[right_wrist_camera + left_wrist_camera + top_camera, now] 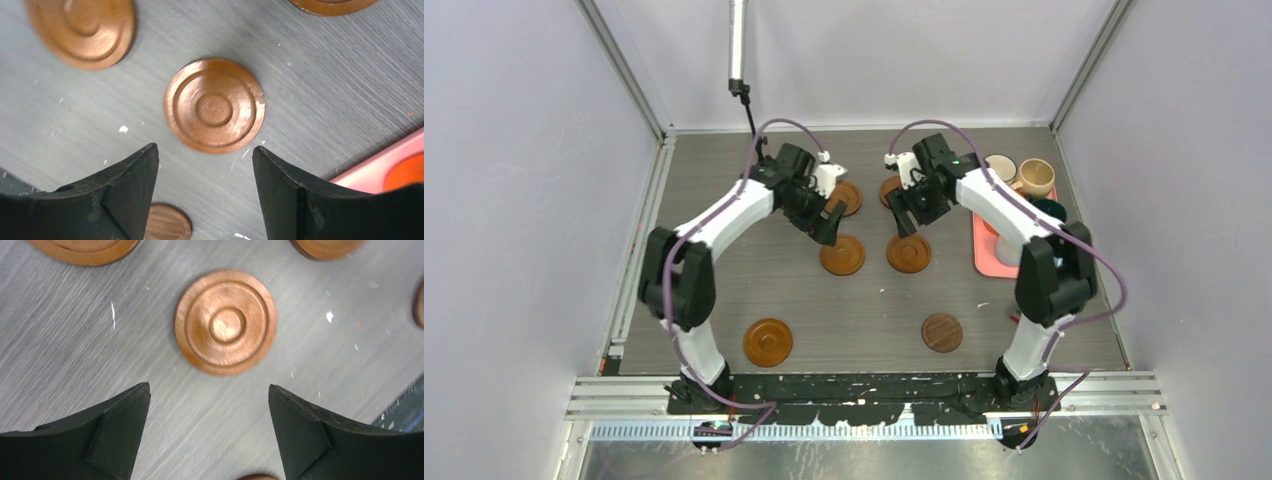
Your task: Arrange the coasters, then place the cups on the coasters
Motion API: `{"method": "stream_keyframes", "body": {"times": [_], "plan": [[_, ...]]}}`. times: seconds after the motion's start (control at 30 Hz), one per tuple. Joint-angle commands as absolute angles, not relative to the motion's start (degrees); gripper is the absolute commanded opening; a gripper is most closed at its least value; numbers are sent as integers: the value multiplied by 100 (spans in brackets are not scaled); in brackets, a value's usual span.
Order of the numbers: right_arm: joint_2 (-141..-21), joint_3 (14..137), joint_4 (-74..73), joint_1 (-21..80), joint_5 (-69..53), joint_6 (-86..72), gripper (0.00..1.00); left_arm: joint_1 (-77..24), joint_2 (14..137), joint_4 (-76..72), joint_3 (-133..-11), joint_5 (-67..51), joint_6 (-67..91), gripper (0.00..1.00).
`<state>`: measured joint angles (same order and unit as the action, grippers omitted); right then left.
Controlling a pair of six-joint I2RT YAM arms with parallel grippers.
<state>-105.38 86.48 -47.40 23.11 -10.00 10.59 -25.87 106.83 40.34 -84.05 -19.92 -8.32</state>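
Coaster (226,322) beneath downward-pointing left tool (209,388), jaws apart.

**Occlusions / cropped bits**

Overhead: far-right coaster (889,189) is mostly behind the right gripper (907,222). Far-left coaster (849,197) is part-covered by the left gripper (829,228). Right arm (1014,215) hides part of the pink tray (984,258) and some of the cups (1035,178), so the count is unreadable.

Left wrist: centre coaster (226,322) is fairly sharp. Edge coasters (82,250) are cropped by the frame.

Right wrist: dark coaster (170,224) is half behind a finger (125,200). Orange object (407,172) is cropped and unidentifiable.
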Motion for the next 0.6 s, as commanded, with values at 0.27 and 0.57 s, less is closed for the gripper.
{"method": "stream_keyframes", "body": {"times": [0.27,0.57], "plan": [[-7877,6418,-6077,2284,-1741,3071,78,-1719,7468,6060,-6121,-3030,-4109,95],[-7830,5531,-5728,2289,-1159,3135,76,-1696,6646,6088,-4656,-2637,-5170,89]]}}
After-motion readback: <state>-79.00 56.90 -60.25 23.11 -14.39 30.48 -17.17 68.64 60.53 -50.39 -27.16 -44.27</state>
